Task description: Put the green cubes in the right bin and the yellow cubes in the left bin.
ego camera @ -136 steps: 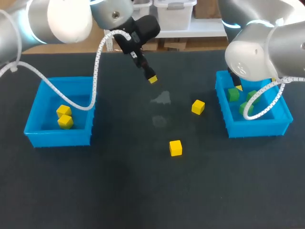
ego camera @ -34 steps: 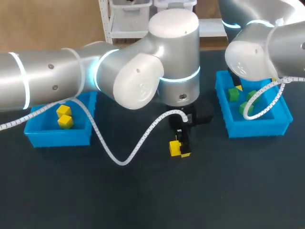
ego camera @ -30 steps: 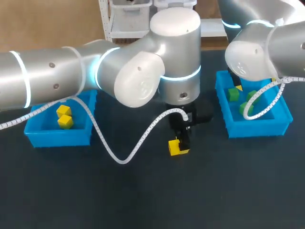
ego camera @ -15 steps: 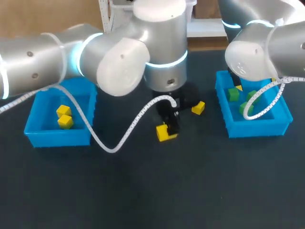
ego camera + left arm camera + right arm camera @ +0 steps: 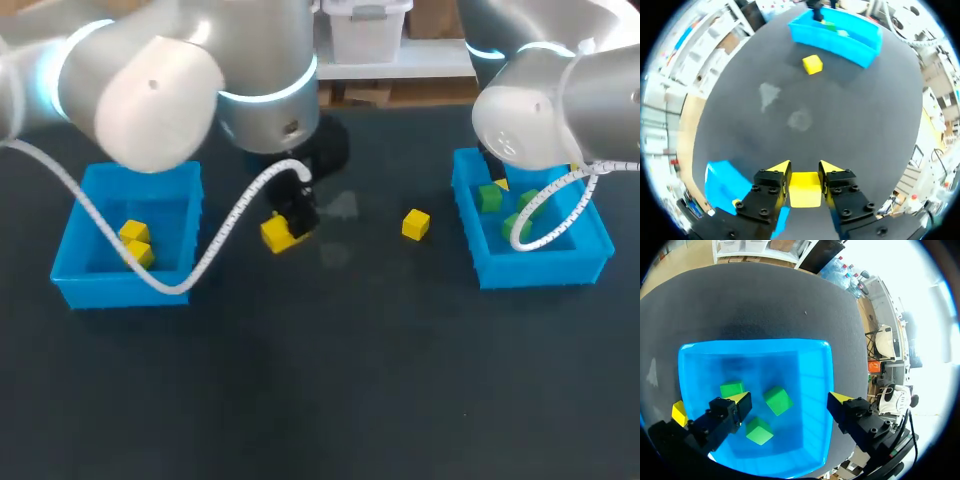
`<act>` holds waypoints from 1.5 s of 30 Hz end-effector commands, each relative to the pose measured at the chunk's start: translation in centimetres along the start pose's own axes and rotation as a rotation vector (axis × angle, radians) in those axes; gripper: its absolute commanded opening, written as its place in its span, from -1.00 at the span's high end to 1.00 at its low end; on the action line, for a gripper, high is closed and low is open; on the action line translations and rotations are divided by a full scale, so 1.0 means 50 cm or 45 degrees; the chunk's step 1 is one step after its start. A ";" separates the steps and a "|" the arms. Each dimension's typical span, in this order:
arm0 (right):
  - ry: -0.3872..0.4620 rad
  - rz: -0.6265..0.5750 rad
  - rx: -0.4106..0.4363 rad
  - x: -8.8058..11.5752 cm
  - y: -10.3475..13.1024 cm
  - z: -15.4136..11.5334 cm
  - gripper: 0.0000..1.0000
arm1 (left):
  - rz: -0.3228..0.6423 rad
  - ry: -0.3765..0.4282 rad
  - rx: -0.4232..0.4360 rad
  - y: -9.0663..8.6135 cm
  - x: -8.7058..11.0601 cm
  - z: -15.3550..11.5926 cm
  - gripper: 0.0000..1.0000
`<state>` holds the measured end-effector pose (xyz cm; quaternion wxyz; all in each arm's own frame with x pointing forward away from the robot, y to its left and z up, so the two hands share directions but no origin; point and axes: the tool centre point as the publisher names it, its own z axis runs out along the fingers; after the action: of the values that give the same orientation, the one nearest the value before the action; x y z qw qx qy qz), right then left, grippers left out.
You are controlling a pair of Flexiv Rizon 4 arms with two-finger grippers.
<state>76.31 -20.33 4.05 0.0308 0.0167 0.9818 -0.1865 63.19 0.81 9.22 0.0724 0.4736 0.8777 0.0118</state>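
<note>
The left end effector (image 5: 805,171) is clenching a yellow cube (image 5: 805,189) between its two yellow-tipped fingers, one pad pressing each opposite face, so the fingers are standing only as far apart as the cube is wide. In the head view this held cube (image 5: 279,233) is sitting over the dark counter (image 5: 350,380), just to the right of the left bin (image 5: 125,290) and not over it. The right end effector (image 5: 791,400) is hanging released, its fingers spread wide and touching nothing, above the right bin (image 5: 815,385).

Open counter is lying between the held cube and the left bin's near wall, and more is stretching toward a loose yellow cube (image 5: 416,224) that is resting flat, near the right bin's (image 5: 540,270) left wall but apart from it. The front half of the counter is lying bare.

The held cube is showing a plain, bright yellow top face with sharp edges, sitting level in the grip. Two yellow cubes (image 5: 133,232) (image 5: 140,255) are lying close together in the left bin. Three green cubes (image 5: 732,389) (image 5: 778,400) (image 5: 759,431) are lying in the right bin, tilted at different angles.
</note>
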 end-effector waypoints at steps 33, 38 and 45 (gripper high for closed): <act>-0.004 0.000 -0.003 0.003 -0.002 0.000 -1.00 | -0.892 -0.190 -0.274 0.225 0.286 -0.073 1.00; -0.004 0.000 -0.003 0.003 -0.002 0.000 -1.00 | -0.893 -0.143 -0.259 0.235 0.285 -0.057 1.00; -0.004 0.000 -0.003 0.003 -0.002 0.000 -1.00 | -0.810 -0.142 -0.218 0.218 0.253 -0.048 -1.00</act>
<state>76.31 -20.33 4.05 0.0308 0.0167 0.9818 -0.1865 64.38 18.18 11.23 0.1648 0.1611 0.9723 0.0390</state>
